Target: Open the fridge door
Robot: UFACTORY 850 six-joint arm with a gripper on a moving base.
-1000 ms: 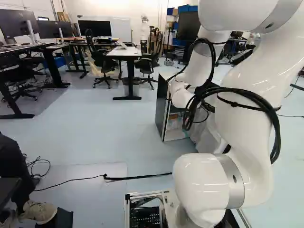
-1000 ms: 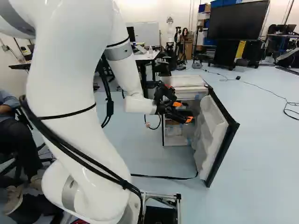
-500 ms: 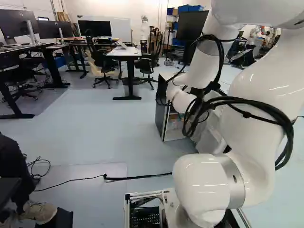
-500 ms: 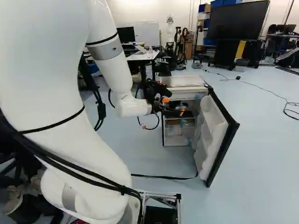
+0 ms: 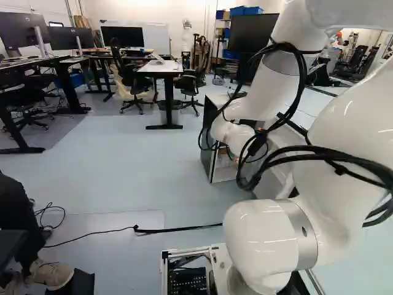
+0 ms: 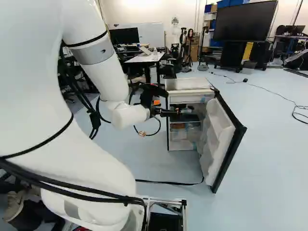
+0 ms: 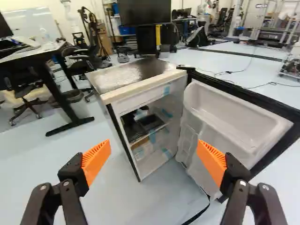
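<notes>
In the right base view my gripper (image 6: 174, 112) is in front of the fridge (image 6: 189, 83), left of the door (image 6: 225, 137). The small fridge stands with its door swung wide, white shelved inner side showing and dark edge outward. From the wrist, my gripper (image 7: 153, 152) has its orange pads far apart and nothing between them. Ahead of it are the fridge's top (image 7: 133, 74), its interior shelves (image 7: 149, 125) and the door (image 7: 236, 119). One finger overlaps the door's inner side in that view; contact cannot be told. In the left base view the arm partly hides the fridge (image 5: 210, 138).
A black strap (image 6: 168, 182) lies on the floor before the fridge. A white desk (image 5: 161, 66) with chairs stands farther back, with a bin (image 7: 75, 104) beneath it. A big screen (image 6: 246, 20) is behind. Someone's shoe (image 5: 50, 274) is near the base at the left.
My arm has swung leftward in the right base view, drawing the gripper away from the door toward the fridge's other side. The base, fridge and door have kept their places.
</notes>
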